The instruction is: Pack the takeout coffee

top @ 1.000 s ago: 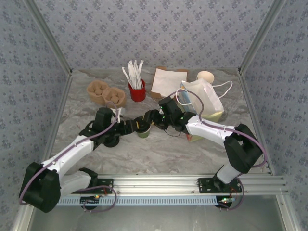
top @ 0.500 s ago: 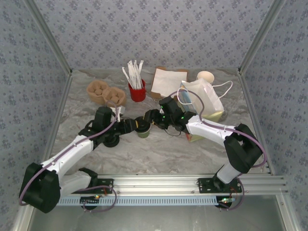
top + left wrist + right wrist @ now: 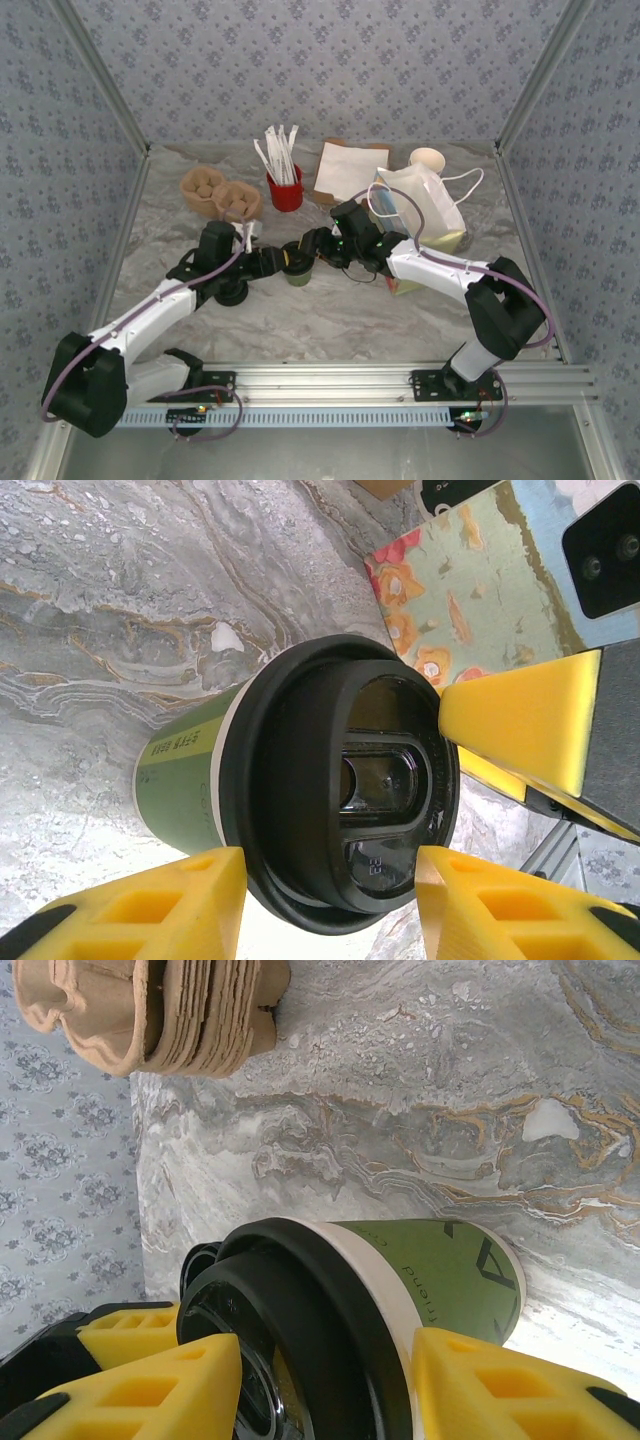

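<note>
The marbled desk (image 3: 330, 310) carries the white-and-yellow paper bag (image 3: 430, 205) to the right of the middle. The takeout coffee cup (image 3: 297, 270) stands upright at the desk's centre, near the bag but apart from it.

The cup is met from both sides. The left pincer (image 3: 330, 865) is closed to the width of the black lid (image 3: 340, 780), and both yellow pads appear to lie against its rim. The right pincer (image 3: 325, 1360) is set astride the same rim, partly open, but whether its pads bear on it cannot be told.

The step is judged to be seating the lid. The cup is best braced by one pincer while even pressure is applied around the rim. The paper wall should not be squeezed, and the cup should be kept upright, so that nothing is spilled before it is carried to the bag.
</note>
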`<action>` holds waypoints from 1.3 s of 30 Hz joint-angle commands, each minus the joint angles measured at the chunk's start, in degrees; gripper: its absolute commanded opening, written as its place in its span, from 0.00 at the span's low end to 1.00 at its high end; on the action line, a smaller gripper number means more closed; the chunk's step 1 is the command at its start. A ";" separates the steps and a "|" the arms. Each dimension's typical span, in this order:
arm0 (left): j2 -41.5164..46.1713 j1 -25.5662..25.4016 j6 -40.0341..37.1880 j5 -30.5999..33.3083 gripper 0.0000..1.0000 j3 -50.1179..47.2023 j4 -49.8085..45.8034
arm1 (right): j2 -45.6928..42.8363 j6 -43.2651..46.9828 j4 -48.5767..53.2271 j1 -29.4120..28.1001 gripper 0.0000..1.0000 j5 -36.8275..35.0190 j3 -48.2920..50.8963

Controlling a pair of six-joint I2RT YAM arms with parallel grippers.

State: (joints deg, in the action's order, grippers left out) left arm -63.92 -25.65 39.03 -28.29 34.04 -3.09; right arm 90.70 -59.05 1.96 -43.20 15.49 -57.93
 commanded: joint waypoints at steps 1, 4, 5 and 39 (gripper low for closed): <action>-0.33 -0.45 -0.03 -1.04 0.48 1.78 1.34 | 0.55 0.94 1.47 0.22 0.51 0.21 -0.14; -0.33 -0.45 -0.18 -0.76 0.49 2.08 0.95 | 0.64 1.52 2.30 0.13 0.49 -0.44 -0.26; -0.25 -0.38 -0.26 -0.56 0.49 2.10 0.75 | 0.63 1.63 2.46 0.06 0.47 -0.58 -0.30; -6.37 -0.02 -2.44 0.96 0.50 1.35 2.91 | 2.22 0.02 4.18 -0.13 0.35 -2.30 2.49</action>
State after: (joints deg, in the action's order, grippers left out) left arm -69.32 -25.63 37.93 -27.64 35.11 -1.10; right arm 90.76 -57.69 2.98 -43.27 13.54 -57.47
